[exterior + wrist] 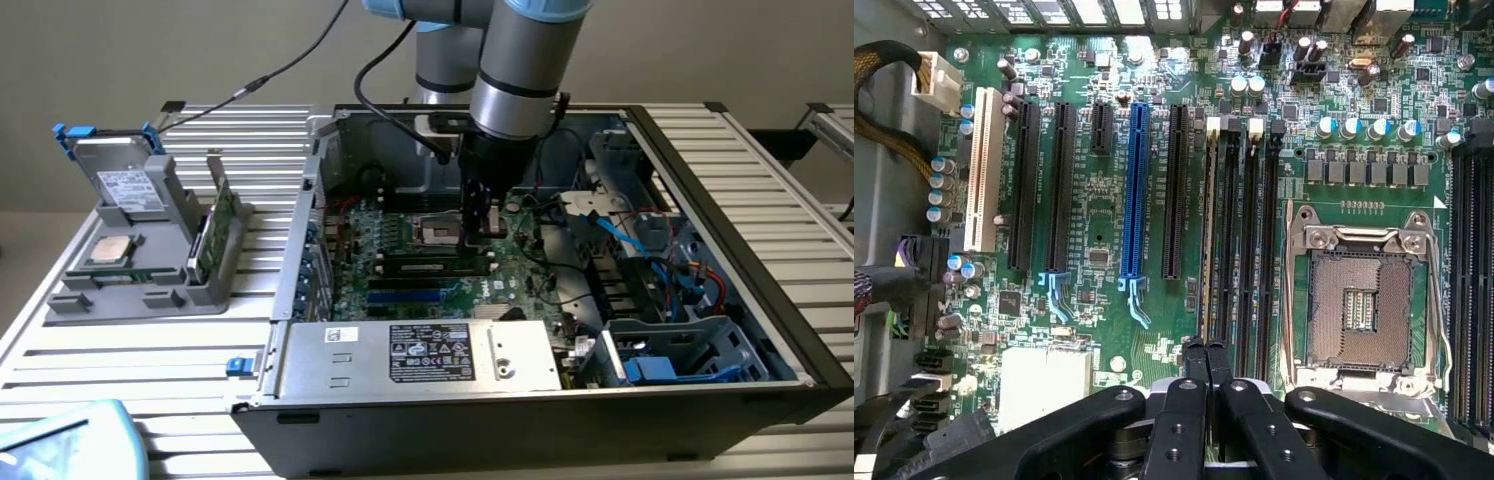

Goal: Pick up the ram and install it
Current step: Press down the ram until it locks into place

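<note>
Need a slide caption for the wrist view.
Shut fingers at one end of the ram, standing edge-on in a motherboard slot beside the empty CPU socket.

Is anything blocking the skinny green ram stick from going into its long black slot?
Nothing visible does. The thin green ram stick, seen edge-on, is lined up along the long black memory slots, and the shut gripper sits at one end of it.

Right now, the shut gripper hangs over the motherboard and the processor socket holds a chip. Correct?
The processor socket is empty, as the wrist view shows; the shut gripper does hang over the motherboard.
</note>
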You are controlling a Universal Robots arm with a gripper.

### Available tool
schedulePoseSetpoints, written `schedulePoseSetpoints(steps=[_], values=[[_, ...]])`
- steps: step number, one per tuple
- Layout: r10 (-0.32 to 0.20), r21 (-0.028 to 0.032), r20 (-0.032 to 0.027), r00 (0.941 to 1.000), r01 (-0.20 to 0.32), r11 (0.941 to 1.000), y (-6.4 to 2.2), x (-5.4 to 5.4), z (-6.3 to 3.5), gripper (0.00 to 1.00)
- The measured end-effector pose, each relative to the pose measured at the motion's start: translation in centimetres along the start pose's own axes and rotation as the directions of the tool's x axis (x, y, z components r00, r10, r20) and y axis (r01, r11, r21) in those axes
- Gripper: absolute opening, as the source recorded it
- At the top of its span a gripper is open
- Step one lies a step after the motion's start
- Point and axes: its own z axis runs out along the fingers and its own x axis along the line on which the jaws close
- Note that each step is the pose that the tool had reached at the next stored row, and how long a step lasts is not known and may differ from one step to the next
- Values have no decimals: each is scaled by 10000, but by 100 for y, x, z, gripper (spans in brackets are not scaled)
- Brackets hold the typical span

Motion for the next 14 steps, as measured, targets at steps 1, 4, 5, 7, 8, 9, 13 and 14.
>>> schedulePoseSetpoints(steps=[1, 4, 5, 7, 8, 9, 13, 14], values=[[0, 1, 1, 10000, 0, 10000, 0, 0, 2, 10], [0, 1, -2, 10000, 0, 10000, -2, -2, 15, 10], [0, 1, -5, 10000, 0, 10000, -3, -2, 20, 10], [1, 0, -10, 10000, -1, 10000, -3, -2, 22, 10], [1, 0, -12, 10000, -1, 10000, -3, -1, 22, 10], [1, 0, -12, 10000, -1, 10000, -3, -2, 24, 10], [6, -1, -44, 10000, -6, 10000, -5, -3, 39, 10], [6, -2, -47, 10000, -6, 10000, -5, -3, 39, 10]])
